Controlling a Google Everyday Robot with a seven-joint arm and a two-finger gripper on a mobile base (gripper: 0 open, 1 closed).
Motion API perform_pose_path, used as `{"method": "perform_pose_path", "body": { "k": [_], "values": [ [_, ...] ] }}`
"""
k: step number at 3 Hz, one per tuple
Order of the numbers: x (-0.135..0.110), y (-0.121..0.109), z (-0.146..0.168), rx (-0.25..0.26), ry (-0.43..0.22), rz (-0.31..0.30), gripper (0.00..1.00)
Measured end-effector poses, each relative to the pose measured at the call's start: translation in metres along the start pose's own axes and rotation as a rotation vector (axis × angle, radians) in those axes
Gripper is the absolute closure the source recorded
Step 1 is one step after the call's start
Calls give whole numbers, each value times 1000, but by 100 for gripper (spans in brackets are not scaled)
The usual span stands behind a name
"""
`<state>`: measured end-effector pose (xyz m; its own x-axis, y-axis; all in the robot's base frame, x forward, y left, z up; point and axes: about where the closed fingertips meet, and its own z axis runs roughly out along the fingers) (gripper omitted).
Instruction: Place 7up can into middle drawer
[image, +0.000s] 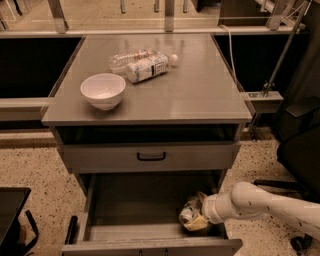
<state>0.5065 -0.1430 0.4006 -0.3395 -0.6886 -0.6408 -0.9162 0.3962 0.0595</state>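
The middle drawer (132, 212) is pulled open at the bottom of the cabinet, with a bare grey floor. The 7up can (187, 214), silvery with a shiny end, lies tilted low in the drawer's right front corner. My gripper (194, 218) reaches in from the right on a white arm and is opening at the can, its pale fingers (198, 225) around it just above or on the drawer floor.
A closed drawer front with a black loop handle (151, 156) sits above. On the cabinet top are a white bowl (103, 90) and two clear plastic bottles (146, 66) lying down. A dark chair (300, 150) stands at the right, a black object (10, 210) at the lower left.
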Motion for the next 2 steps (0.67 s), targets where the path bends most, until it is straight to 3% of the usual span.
{"method": "perform_pose_path", "body": {
  "k": [2],
  "values": [
    [0, 0, 0, 0, 0, 0, 11]
  ]
}}
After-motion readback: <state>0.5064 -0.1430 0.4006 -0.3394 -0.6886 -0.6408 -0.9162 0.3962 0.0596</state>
